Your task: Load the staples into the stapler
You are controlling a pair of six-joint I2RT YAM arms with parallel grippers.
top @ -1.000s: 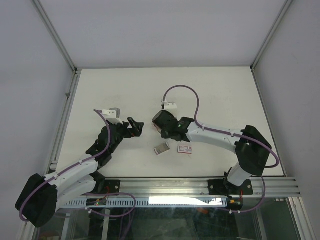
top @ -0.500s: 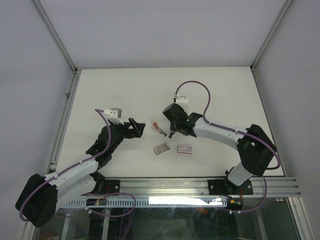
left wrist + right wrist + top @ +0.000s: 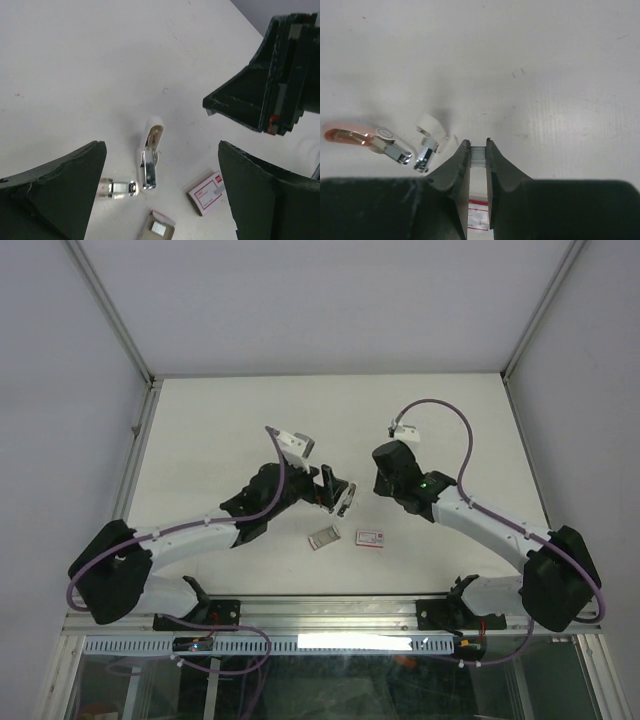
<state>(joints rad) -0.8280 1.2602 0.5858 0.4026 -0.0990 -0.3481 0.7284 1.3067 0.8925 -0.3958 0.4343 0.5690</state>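
Observation:
The stapler [image 3: 150, 161] lies swung open on the table, its white arm [image 3: 431, 129] and pink arm [image 3: 350, 133] splayed apart and their chrome inner parts showing. My left gripper [image 3: 162, 192] hovers over it, open, with nothing between its fingers [image 3: 337, 491]. The white staples box with the red label [image 3: 371, 537] and its grey inner tray [image 3: 322, 537] lie just in front of the stapler. My right gripper [image 3: 478, 150] is shut on a silvery strip of staples [image 3: 478, 156], raised to the right of the stapler [image 3: 385, 478].
White walls and aluminium rails [image 3: 130, 475] enclose the white table [image 3: 230, 410] on three sides. The right gripper body [image 3: 280, 75] hangs close to the left gripper's upper right side.
The left arm has swung right and forward, from the left side to above the stapler. The right arm has drawn back to the right, uncovering the stapler and still holding the staple strip.

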